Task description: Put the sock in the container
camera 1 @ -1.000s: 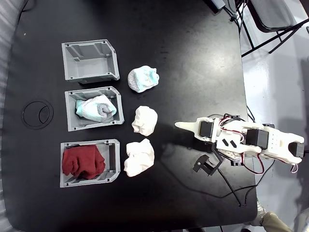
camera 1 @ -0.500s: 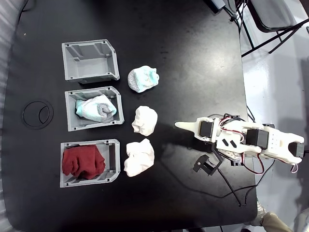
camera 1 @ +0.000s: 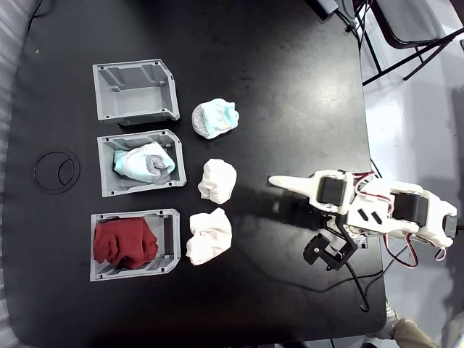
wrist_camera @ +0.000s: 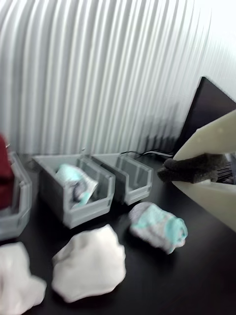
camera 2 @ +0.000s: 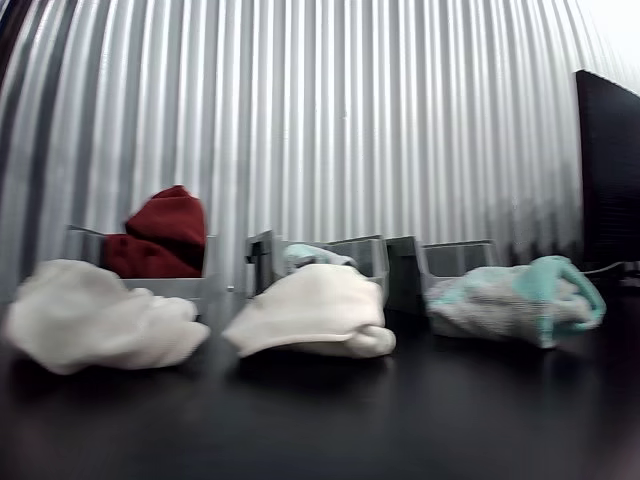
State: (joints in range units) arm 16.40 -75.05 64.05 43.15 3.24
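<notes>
A mint-teal and white balled sock (camera 1: pixel 215 117) lies loose on the black table, just right of the empty top container (camera 1: pixel 134 88); it also shows in the wrist view (wrist_camera: pixel 157 227) and the other view (camera 2: pixel 515 300). A second mint sock (camera 1: pixel 143 161) sits inside the middle container (camera 1: pixel 106 168). My gripper (camera 1: pixel 274 179) hovers well to the right of the containers, pointing left at them. In the wrist view the gripper (wrist_camera: pixel 166 173) has its dark foam pad pressed between the white fingers, holding nothing.
Two plain white balled socks (camera 1: pixel 217 180) (camera 1: pixel 209 236) lie right of the middle and bottom bins. The bottom bin (camera 1: pixel 96 272) holds a dark red cloth (camera 1: pixel 125 243). The table's right edge runs just past the arm base, with cables trailing there.
The arm has drawn back a little to the right, and the gripper tip has shifted slightly right and up in the fixed view. Socks and bins are unmoved.
</notes>
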